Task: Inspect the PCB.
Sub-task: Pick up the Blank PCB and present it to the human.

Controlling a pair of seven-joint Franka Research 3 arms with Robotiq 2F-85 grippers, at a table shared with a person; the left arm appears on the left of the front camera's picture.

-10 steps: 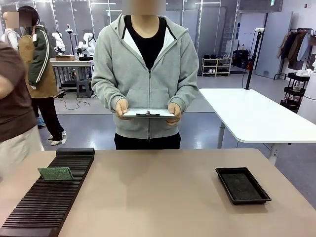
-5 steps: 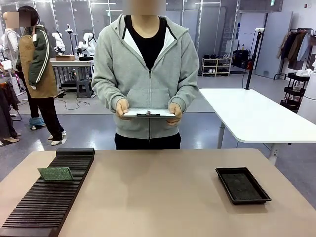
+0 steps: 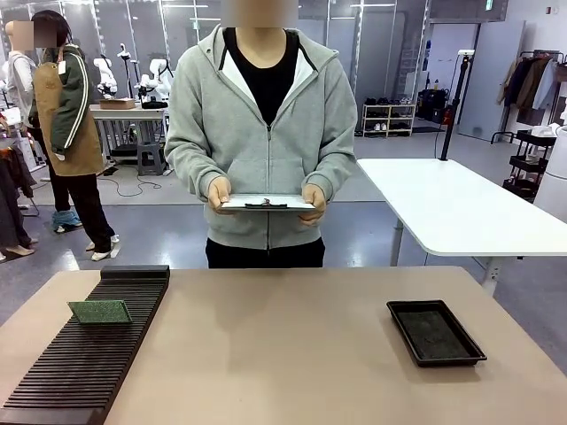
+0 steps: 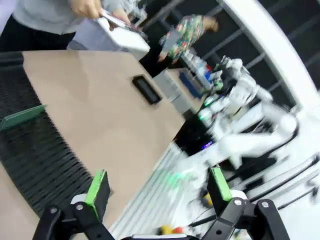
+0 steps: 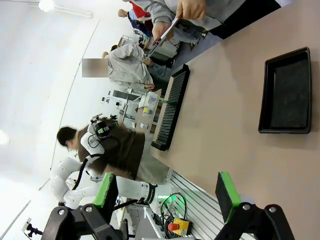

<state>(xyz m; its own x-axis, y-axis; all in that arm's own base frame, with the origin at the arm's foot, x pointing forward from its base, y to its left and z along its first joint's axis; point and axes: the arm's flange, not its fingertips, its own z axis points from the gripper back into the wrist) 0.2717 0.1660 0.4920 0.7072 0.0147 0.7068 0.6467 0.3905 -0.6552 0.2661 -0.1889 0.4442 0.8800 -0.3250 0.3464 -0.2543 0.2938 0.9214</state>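
The green PCB point(image 3: 99, 311) stands in the slots of a long black ribbed rack point(image 3: 84, 354) at the table's left; in the left wrist view the PCB point(image 4: 21, 117) pokes up at the left edge. My left gripper point(image 4: 157, 187) is open, high above the table with nothing between its green pads. My right gripper point(image 5: 167, 195) is open too, held off the table's near edge. Across the table a person holds a white clipboard point(image 3: 266, 203) in both hands.
A shallow black tray point(image 3: 435, 332) lies at the table's right, and the tray point(image 5: 286, 92) also shows in the right wrist view. The tan table point(image 3: 283, 354) is bare between rack and tray. A white table point(image 3: 443, 204) stands behind at right.
A person in a brown top at the far left has walked out of the front view. The person with the clipboard, the PCB and the tray have stayed put.
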